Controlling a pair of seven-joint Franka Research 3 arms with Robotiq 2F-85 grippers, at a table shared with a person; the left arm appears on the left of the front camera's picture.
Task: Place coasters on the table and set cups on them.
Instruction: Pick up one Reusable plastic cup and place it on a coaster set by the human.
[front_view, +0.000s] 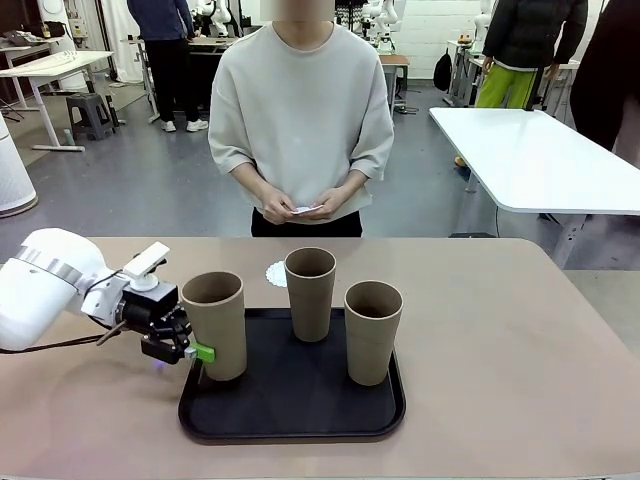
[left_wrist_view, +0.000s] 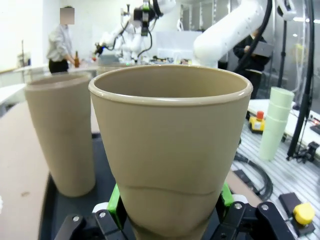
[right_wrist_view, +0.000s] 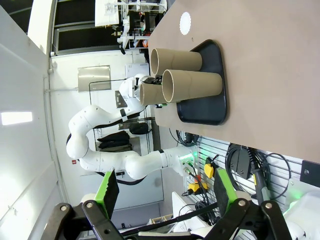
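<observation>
Three tan cups are on a black tray (front_view: 300, 420). My left gripper (front_view: 196, 351) is shut on the lower part of the left cup (front_view: 216, 322) at the tray's left edge. In the left wrist view that cup (left_wrist_view: 170, 145) sits between the green pads (left_wrist_view: 116, 202), with another cup (left_wrist_view: 61, 135) beyond it. The middle cup (front_view: 310, 293) and right cup (front_view: 372, 330) stand free. One white coaster (front_view: 276, 273) lies on the table (front_view: 500, 330) behind the tray. A person's hands hold more coasters (front_view: 307, 209). My right gripper (right_wrist_view: 165, 195) is open, empty and far from the cups (right_wrist_view: 192, 85).
The person stands at the table's far edge, directly behind the tray. A white table (front_view: 540, 150) stands at the back right. Bare tabletop stretches to the right of the tray and along the front edge.
</observation>
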